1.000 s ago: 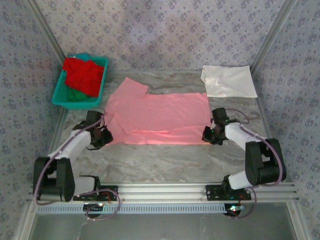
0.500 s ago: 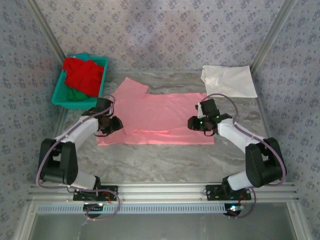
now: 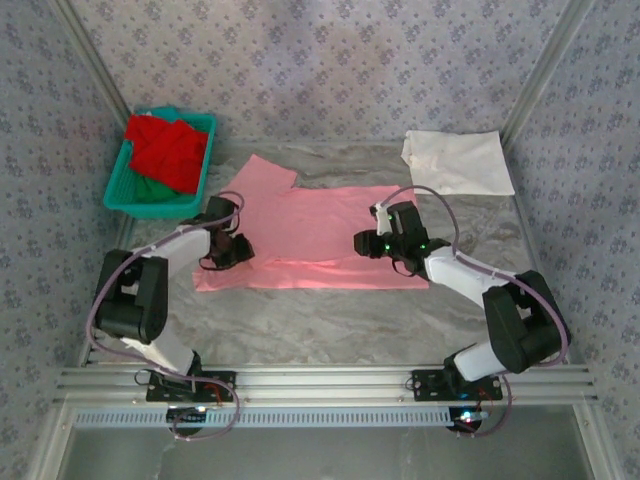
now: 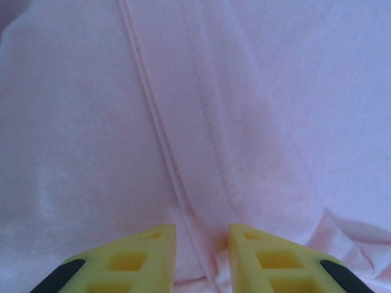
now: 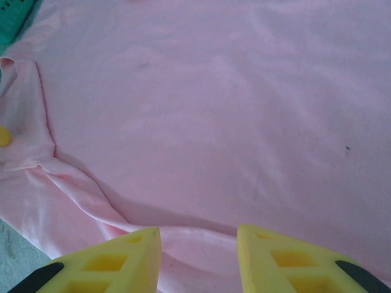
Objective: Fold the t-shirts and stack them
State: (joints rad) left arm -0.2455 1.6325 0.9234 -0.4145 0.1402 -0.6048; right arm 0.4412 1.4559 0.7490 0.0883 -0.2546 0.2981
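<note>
A light pink t-shirt [image 3: 310, 235] lies spread across the middle of the table, one sleeve pointing to the back left. My left gripper [image 3: 238, 250] sits low over its left part. In the left wrist view its yellow fingers [image 4: 146, 256] stand a little apart, with a raised seam of the pink cloth [image 4: 275, 91] running between them. My right gripper [image 3: 362, 243] is over the shirt's right half, open, a soft fold of pink cloth [image 5: 214, 91] lying between its fingers [image 5: 275, 262]. A folded white t-shirt [image 3: 457, 162] rests at the back right. Red [image 3: 165, 148] and green [image 3: 150, 190] t-shirts are piled in the basket.
The teal plastic basket [image 3: 117, 185] stands at the back left, close to the left arm, and its corner [image 5: 12, 18] shows in the right wrist view. Bare marble table [image 3: 320, 320] runs between the pink shirt and the arm bases. Patterned walls close in the sides and back.
Both grippers have left the shirt's lower corners and moved inward over the cloth, their jaws wider than before. The shirt's front edge now lies flatter and wider.
</note>
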